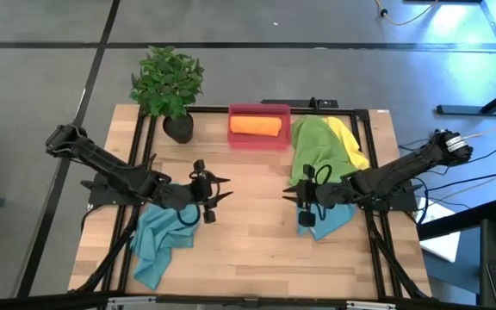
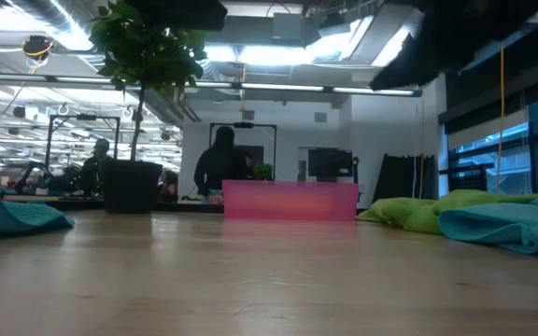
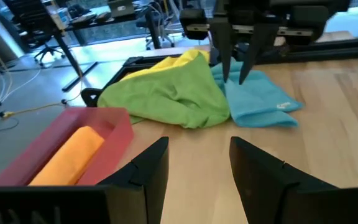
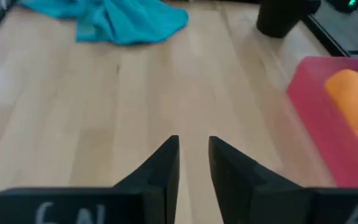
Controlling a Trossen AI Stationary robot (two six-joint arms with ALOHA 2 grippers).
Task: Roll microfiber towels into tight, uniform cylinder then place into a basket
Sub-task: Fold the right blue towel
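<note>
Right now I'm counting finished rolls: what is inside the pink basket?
One rolled orange towel lies inside the basket, filling most of its length. Nothing else shows beside it; whatever might sit beneath the roll is covered and cannot be seen.

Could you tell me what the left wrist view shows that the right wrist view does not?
Only the left wrist view shows the green towel, the yellow towel beneath it, the blue towel beside them, and the right gripper above that blue towel. Only the right wrist view shows the other blue towel and the black plant pot. Both show the pink basket holding the rolled orange towel on the wooden table.
</note>
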